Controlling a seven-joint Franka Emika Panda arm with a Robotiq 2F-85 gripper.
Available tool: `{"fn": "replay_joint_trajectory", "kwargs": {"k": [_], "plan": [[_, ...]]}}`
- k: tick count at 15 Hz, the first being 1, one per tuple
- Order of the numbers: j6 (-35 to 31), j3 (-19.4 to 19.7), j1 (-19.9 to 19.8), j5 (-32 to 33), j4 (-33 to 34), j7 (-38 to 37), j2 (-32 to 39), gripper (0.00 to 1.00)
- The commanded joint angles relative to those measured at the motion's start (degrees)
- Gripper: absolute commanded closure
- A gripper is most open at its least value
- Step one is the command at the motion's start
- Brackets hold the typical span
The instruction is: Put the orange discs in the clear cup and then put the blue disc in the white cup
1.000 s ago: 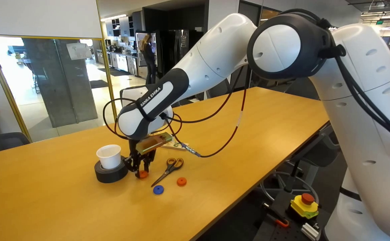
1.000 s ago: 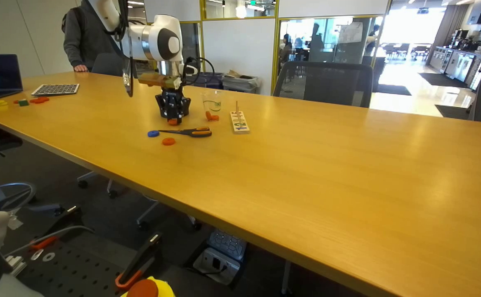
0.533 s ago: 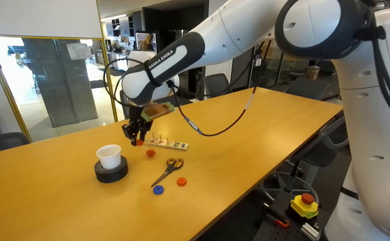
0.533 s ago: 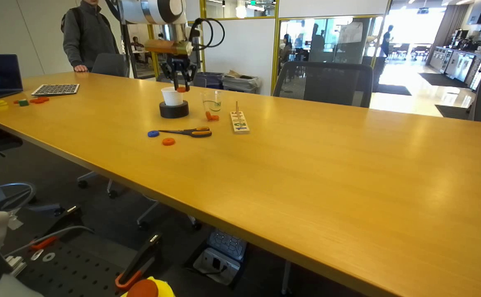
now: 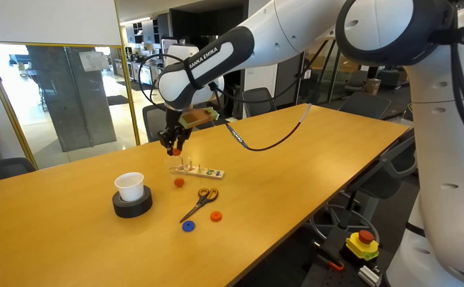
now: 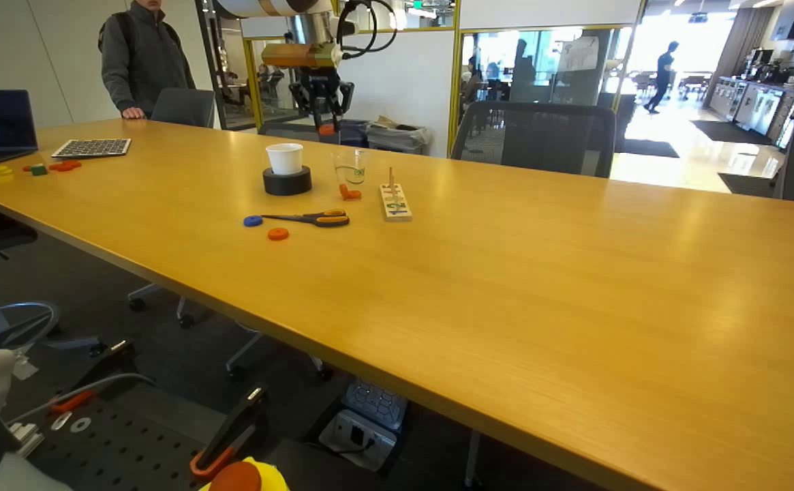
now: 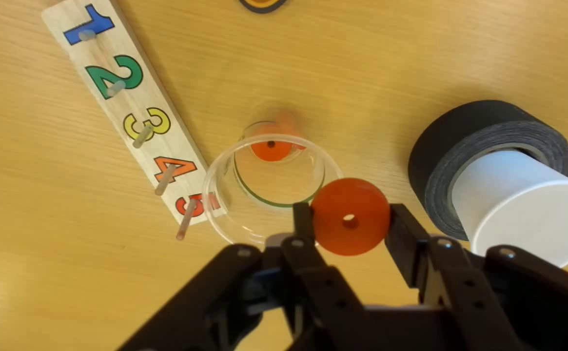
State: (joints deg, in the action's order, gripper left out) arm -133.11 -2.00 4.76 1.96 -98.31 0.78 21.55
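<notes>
A: Since it's up close in the wrist view, how's that orange disc [image 7: 332, 204] looking?

B: Flat, round, orange-red, hole in the middle. It hangs above the table [image 7: 366, 73], clear cup [image 7: 223, 187] between nine and ten o'clock from it. More orange shows at that cup's foot; inside or outside, can't tell. In an exterior view another orange disc [image 5: 216, 219] lies loose, blue disc [image 5: 186, 224] near it at about half eight.

A: Room to move?

B: Number board [image 7: 118, 107] is just beside the clear cup, out toward ten. White cup [image 7: 500, 183] is at three, foot in a black ring [image 7: 474, 126], strip of table between the cups. The loose disc's well in from the table's edge.

A: And the fingers [image 7: 403, 231]?

B: Pinching the disc, one tip touching each side.
</notes>
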Motion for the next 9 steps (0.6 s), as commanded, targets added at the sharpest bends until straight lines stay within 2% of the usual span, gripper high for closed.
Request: {"fn": "replay_joint_trajectory", "kwargs": {"k": [1, 9], "plan": [[1.98, 1.0, 0.09, 1.82, 5.56, -1.8, 4.77, 0.79], [6.27, 2.46, -0.1, 1.85, 13.92, -2.5, 11.76, 0.79]]}}
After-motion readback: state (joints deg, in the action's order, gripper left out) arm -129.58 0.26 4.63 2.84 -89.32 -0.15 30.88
